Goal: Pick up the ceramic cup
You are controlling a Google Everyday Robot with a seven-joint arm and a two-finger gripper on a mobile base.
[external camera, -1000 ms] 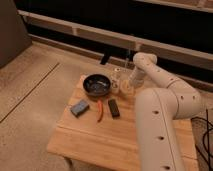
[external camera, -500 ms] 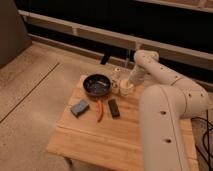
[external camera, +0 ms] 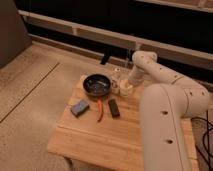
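Note:
The ceramic cup (external camera: 125,90) is small and cream-white. It stands on the wooden table (external camera: 125,135) near the far edge, just right of the black bowl (external camera: 96,84). A slim clear glass shaker (external camera: 115,81) stands between bowl and cup. My white arm (external camera: 150,65) arches over from the right and comes down at the cup. The gripper (external camera: 128,83) is right at the cup's top, on its right side. The cup's far side is hidden by the gripper.
A blue-grey block (external camera: 79,107), a red-orange pepper-like item (external camera: 100,110) and a black rectangular item (external camera: 114,108) lie in a row in front of the bowl. My arm's bulky white link (external camera: 170,130) covers the table's right side. A dark wall ledge runs behind.
The end of the arm has shifted slightly at the cup. The cup has shifted slightly left and nearer; the bowl and other items have not moved.

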